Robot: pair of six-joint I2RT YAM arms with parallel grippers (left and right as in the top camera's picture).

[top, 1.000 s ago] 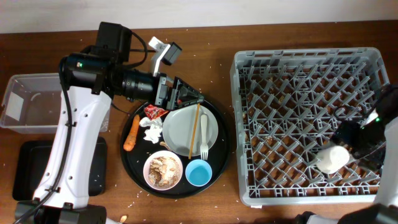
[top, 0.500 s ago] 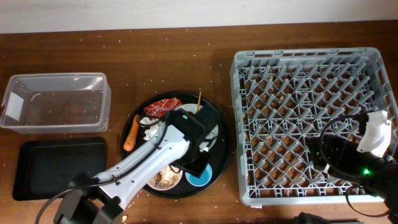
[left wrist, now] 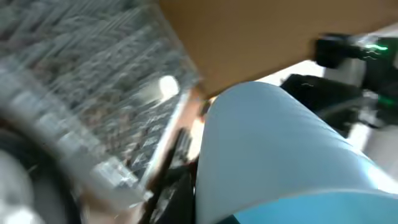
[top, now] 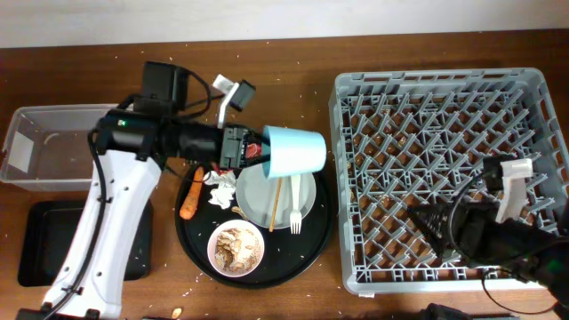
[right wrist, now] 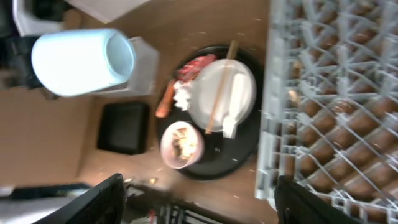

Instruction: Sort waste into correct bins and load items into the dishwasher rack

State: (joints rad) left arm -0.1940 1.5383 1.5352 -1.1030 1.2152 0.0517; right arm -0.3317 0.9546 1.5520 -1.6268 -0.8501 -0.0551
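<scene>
Loading is in hand: the left fingers [top: 256,142] pinch the cup [top: 294,151], held on its side above the plate [top: 258,191], short of the rack [top: 444,116]. Next it should cross the rack's wall and settle between pegs. The right fingers [right wrist: 99,202] hang spread over the rack. The tub's label [top: 12,153] shows no readable writing.

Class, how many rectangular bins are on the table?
2: the clear tub at far left; the black tray beside it, nearer the robot, partly under the left arm.

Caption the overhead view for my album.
Left gripper holds a light-blue cup over the round tray, beside the grey dishwasher rack.
</scene>
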